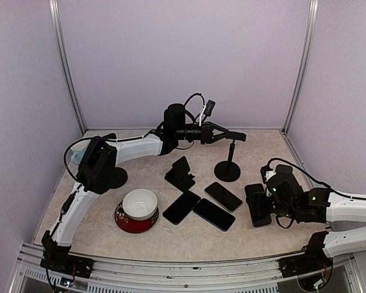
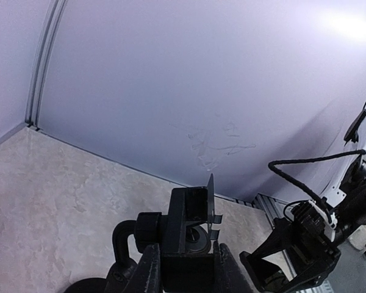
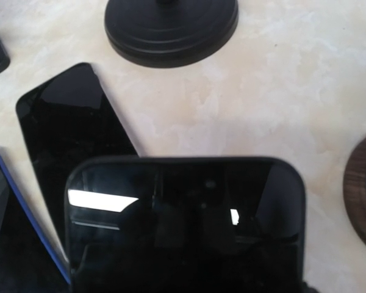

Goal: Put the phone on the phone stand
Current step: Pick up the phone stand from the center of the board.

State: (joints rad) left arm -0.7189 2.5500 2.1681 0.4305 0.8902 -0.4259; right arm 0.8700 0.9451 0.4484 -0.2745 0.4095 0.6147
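Phone [image 3: 186, 220] shows glossy black screen, rounded corners.

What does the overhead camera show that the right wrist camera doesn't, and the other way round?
Only the overhead view shows the left gripper closed on the top of the pole phone stand, the right gripper around the held phone, a white bowl on a red plate, and a third phone lying leftmost. Only the right wrist view shows the edge of a brown wood-grain disc. Both show the stand's round base, the held phone, a black phone and a blue-edged phone.
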